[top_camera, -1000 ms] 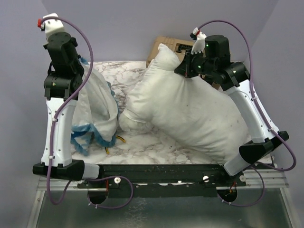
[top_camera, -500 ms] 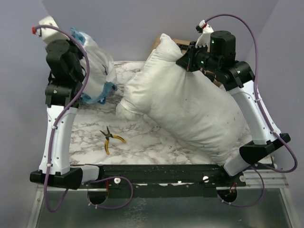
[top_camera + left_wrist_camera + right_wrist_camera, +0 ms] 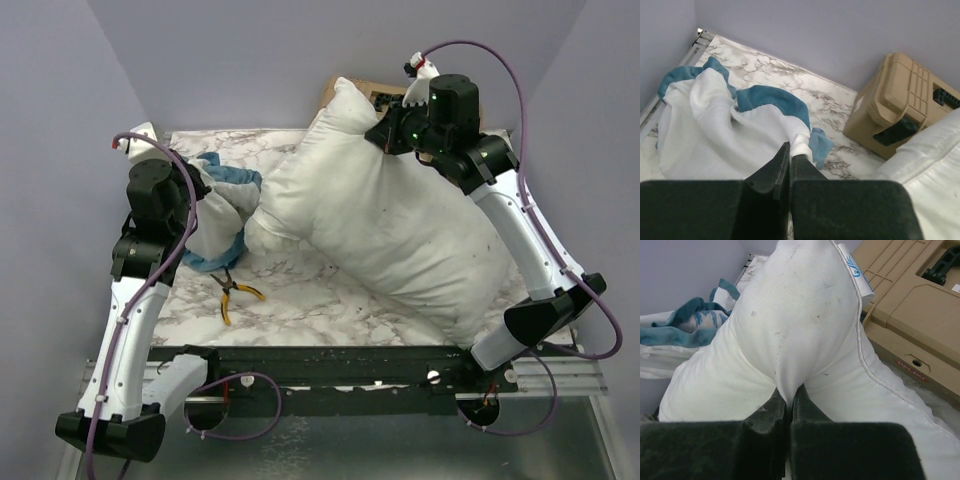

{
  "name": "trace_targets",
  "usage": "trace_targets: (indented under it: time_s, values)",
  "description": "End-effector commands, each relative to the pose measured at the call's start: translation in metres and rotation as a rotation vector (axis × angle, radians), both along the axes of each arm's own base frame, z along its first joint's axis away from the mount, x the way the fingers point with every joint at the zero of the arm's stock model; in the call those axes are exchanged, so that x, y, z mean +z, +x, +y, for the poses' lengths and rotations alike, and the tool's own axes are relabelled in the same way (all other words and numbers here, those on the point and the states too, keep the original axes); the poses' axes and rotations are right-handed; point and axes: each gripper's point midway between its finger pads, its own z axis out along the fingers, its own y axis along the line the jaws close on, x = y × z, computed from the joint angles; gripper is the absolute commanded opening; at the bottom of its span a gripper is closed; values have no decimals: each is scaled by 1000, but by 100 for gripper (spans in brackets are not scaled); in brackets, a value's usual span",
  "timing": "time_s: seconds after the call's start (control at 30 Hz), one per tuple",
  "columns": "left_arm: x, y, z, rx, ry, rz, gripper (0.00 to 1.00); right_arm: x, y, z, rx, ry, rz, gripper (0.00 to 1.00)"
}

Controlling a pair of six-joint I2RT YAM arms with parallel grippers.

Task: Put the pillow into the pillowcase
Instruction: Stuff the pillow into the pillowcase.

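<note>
The white pillow [image 3: 400,230] lies slanted across the right half of the table, its far end lifted. My right gripper [image 3: 385,135] is shut on a pinch of its fabric near that top end; the right wrist view shows the fold between the jaws [image 3: 788,392] and the pillow [image 3: 790,325] hanging beyond. The pillowcase [image 3: 215,215] is bunched at the left, white inside out with blue frill. My left gripper [image 3: 200,185] is shut on its edge; in the left wrist view white fabric is pinched at the gripper [image 3: 792,150] and the pillowcase [image 3: 715,130] drapes to the table.
A tan hard case [image 3: 360,95] stands at the back behind the pillow, also in the left wrist view [image 3: 895,107] and the right wrist view [image 3: 910,300]. Yellow-handled pliers [image 3: 230,292] lie on the marble table [image 3: 300,310] near the front left. Purple walls close in on both sides.
My left arm first raised the pillowcase, uncovering the pliers, then brought it down and forward. The right gripper and pillow have barely moved.
</note>
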Motion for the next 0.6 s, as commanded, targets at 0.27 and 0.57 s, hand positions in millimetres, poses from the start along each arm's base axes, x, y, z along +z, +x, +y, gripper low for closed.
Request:
trace_targets:
  time_s: [0.27, 0.57]
  values:
    - [38, -15, -21, -109, -96, -128, 0, 25, 38, 40, -64, 115, -156, 0]
    - [50, -20, -24, -136, -86, -157, 0, 52, 70, -1, -348, 91, -294, 0]
